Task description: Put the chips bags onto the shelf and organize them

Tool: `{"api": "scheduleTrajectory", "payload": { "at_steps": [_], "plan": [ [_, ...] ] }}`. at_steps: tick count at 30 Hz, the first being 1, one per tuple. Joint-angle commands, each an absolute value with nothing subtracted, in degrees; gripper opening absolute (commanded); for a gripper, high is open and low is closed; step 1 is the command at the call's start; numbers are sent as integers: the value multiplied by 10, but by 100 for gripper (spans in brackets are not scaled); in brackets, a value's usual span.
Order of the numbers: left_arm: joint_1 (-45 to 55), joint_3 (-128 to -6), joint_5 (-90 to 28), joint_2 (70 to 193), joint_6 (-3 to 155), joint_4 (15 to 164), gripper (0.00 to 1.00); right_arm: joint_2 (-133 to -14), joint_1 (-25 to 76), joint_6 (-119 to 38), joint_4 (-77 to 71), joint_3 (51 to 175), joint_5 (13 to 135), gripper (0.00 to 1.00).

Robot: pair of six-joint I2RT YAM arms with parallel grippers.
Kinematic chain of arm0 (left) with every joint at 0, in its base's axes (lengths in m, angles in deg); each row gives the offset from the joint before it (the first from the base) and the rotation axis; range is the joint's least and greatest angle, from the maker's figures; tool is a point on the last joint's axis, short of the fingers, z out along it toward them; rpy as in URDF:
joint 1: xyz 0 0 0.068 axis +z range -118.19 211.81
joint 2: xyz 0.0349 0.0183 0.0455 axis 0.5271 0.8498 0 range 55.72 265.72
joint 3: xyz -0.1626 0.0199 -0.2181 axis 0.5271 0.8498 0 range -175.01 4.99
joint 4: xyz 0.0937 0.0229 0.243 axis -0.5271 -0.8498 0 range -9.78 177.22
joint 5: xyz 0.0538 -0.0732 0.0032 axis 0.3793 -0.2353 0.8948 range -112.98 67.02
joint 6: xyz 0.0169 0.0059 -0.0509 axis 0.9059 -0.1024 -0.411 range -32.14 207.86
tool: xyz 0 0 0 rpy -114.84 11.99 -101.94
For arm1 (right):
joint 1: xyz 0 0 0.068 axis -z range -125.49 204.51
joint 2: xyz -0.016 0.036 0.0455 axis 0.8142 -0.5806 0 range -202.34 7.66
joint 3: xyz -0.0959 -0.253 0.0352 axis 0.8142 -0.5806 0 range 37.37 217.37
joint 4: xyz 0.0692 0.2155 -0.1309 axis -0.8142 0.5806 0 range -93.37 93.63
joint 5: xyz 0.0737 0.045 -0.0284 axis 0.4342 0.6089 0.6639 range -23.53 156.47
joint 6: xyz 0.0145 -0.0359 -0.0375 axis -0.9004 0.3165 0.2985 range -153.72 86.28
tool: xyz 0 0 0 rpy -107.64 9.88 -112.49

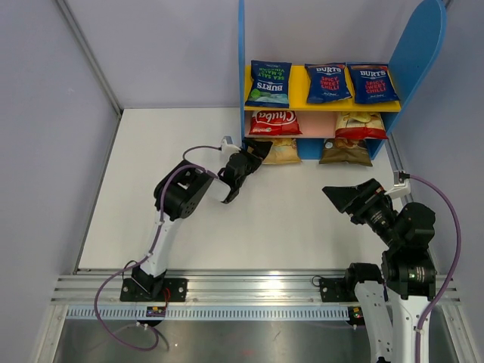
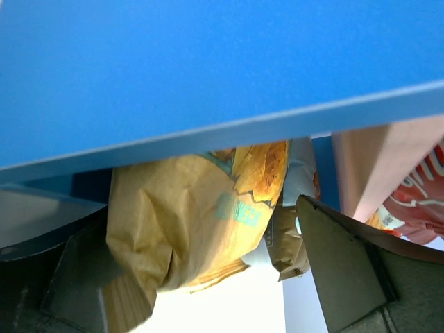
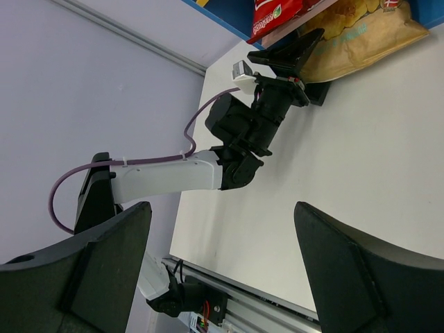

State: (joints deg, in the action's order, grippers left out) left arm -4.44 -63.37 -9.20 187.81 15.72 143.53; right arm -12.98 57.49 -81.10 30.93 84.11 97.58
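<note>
- Right claw [image 1: 340, 203] hangs over the near right of the table [image 1: 302, 234], well apart from the shelf [image 1: 420, 53]. Its jaws are spread and nothing is between them. I read it as parked so it doesn't crowd the other arm.
- Left claw [image 1: 248, 165] reaches low and flat toward the shelf's bottom level, because the pink board [image 1: 314, 127] above leaves only a shallow slot.
- Its jaws are spread, one on each side of the tan bag [image 2: 173, 229]. In the left wrist view there is a gap on the right side. The left side is too dark for me to tell whether it touches. It isn't pinching.
- The tan bag sits at the bottom left under the pink board, slumped, with its front edge out past the shelf line.
- The brown bag [image 1: 345, 153] is at the bottom right, the same row for the same look.
- The Chuba bag [image 1: 272, 121] and the second red bag [image 1: 361, 125] are on the pink board, reds paired.
- The blue bags [image 1: 327, 82] stand three in a row on the yellow board [image 1: 299, 97], facing front.
- My call: all seven bags are shelved and sorted by colour. What's left is backing the left arm straight out without dragging the tan bag.
</note>
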Motion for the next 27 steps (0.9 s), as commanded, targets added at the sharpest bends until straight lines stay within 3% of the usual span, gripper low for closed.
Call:
{"api": "scheduleTrajectory", "payload": {
  "at_steps": [1, 17, 27],
  "plan": [
    [-48, -605, -60, 1840, 183, 1403, 99, -126, 570, -814, 291, 858, 992, 92],
    [-58, -476, -12, 1721, 192, 1370, 99, -131, 570, -800, 290, 851, 986, 92],
    [-65, -347, 4, 1527, 273, 1274, 99, -140, 570, -654, 340, 844, 845, 94]
  ]
}}
